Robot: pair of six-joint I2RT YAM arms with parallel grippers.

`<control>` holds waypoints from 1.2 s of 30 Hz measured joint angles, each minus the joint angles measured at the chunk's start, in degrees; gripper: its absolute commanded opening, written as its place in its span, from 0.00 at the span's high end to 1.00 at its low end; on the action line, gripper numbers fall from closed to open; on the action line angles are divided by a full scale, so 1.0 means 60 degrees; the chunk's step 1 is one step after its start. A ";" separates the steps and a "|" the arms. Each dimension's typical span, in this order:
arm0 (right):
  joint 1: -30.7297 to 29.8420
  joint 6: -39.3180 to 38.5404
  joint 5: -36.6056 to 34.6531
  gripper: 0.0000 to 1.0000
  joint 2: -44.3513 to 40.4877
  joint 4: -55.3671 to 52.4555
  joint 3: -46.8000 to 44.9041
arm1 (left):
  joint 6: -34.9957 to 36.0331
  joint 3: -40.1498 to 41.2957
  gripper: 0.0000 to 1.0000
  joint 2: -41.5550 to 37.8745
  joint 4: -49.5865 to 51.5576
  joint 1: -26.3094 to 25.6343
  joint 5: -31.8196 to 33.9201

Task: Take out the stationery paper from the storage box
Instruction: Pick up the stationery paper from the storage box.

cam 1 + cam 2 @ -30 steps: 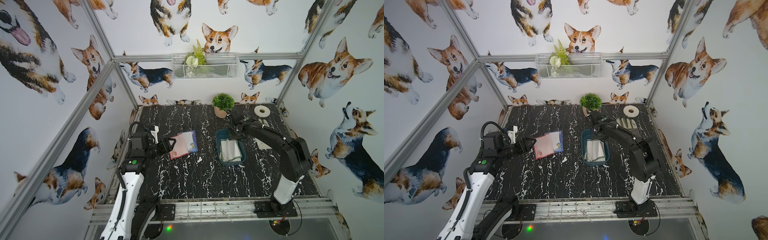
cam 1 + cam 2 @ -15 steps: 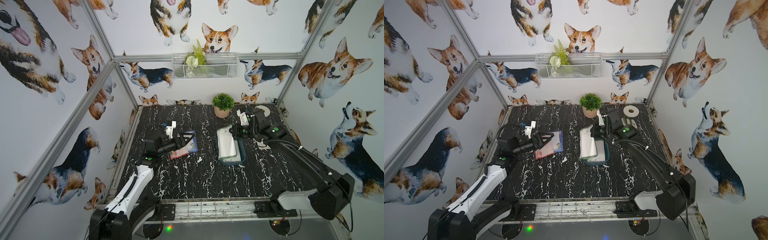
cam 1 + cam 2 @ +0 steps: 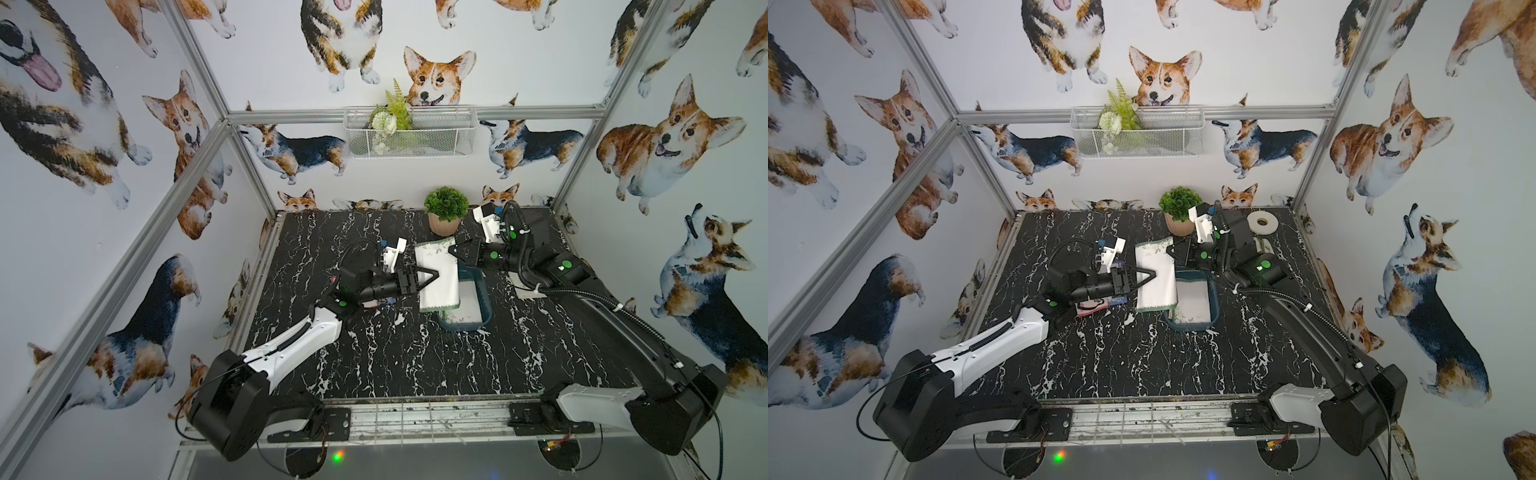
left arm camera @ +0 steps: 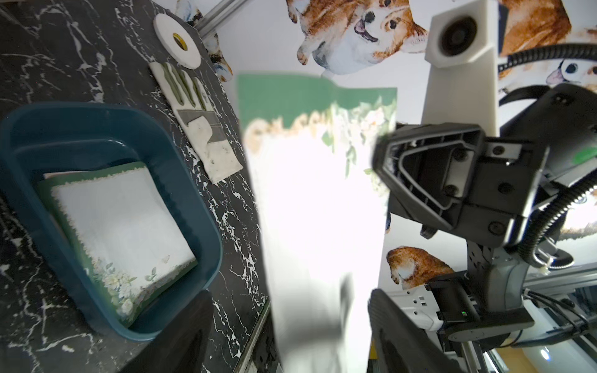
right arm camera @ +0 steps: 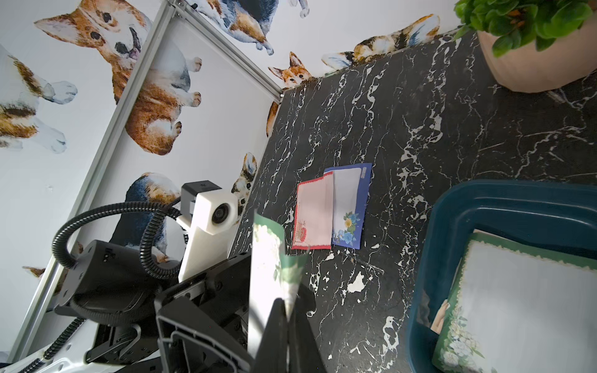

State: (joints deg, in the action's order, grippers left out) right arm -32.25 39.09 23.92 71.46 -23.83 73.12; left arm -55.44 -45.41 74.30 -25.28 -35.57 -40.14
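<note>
The storage box (image 3: 487, 299) (image 3: 1215, 300) is a teal tub right of the table's middle. Stationery paper with a green floral border (image 4: 122, 219) (image 5: 523, 300) still lies inside it. My right gripper (image 3: 454, 252) (image 5: 287, 306) is shut on one corner of a white, green-bordered sheet (image 3: 438, 274) (image 3: 1156, 282) (image 4: 316, 200). It holds that sheet in the air just left of the box. My left gripper (image 3: 432, 275) (image 4: 287, 310) is open, with one finger on each side of the sheet's opposite edge and a gap showing on both sides.
A red-bordered sheet (image 5: 313, 216) and a blue-bordered sheet (image 5: 350, 206) lie on the table, partly under my left arm in both top views. Behind the box stands a potted plant (image 3: 445, 210); a tape roll (image 3: 1261, 222) lies back right of it, and a work glove (image 4: 200, 122) lies to the box's right. A wire basket (image 3: 409, 133) hangs on the back wall.
My right gripper has lifted a sheet out of the box and carried it left. My left arm has swung right, so its open fingers now straddle the sheet.
</note>
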 measured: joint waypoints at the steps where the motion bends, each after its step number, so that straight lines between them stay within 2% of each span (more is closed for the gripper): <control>1: 0.0000 0.0000 0.0004 1.00 0.0033 0.0000 0.0000 | 0.0091 -0.0073 0.37 0.0047 0.0040 -0.0087 0.0000; 10: 0.0000 -0.0098 -0.0255 1.00 -0.0022 -0.0146 -0.0131 | 0.0474 -0.0131 0.84 -0.0211 0.0721 -0.0182 0.0382; 13: 0.0000 -0.0288 -0.0426 0.41 -0.0058 -0.0237 -0.0087 | 0.0739 -0.0226 0.91 -0.0423 0.1122 -0.0182 0.0484; 14: 0.0000 -0.0324 -0.0455 0.30 -0.0055 -0.0393 -0.0022 | 0.0787 -0.0262 0.91 -0.0484 0.1217 -0.0182 0.0492; 16: 0.0000 -0.0532 -0.0488 0.00 -0.0058 -0.0718 0.0146 | 0.0896 -0.0331 0.91 -0.0601 0.1417 -0.0182 0.0510; 22: 0.0000 -0.1457 -0.1344 0.00 -0.0605 -0.1843 0.0896 | 0.1468 -0.0871 0.91 -0.1118 0.2463 -0.0113 0.0743; 26: 0.0044 -0.1971 -0.1402 0.00 -0.1479 -0.1854 0.0368 | 0.1552 -0.0925 0.91 -0.1344 0.2594 0.0025 0.0718; 28: 0.0153 -0.2055 -0.0721 0.00 -0.1843 -0.1545 -0.0259 | 0.1315 -0.0874 0.91 -0.1417 0.2313 0.0131 0.0481; 31: 0.0291 -0.1891 0.0918 0.00 -0.2240 -0.0525 -0.1526 | 0.0736 -0.0827 0.91 -0.1424 0.1534 0.0222 -0.0029; 36: 0.0313 -0.0404 0.3235 0.00 -0.2688 0.2568 -0.3260 | 0.0146 -0.0991 0.91 -0.1410 0.0761 0.0229 -0.0754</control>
State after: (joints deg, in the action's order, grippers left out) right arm -30.37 36.67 43.33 55.33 -8.43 53.56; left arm -54.57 -51.35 65.84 -20.71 -34.20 -44.66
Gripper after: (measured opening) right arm 0.996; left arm 0.084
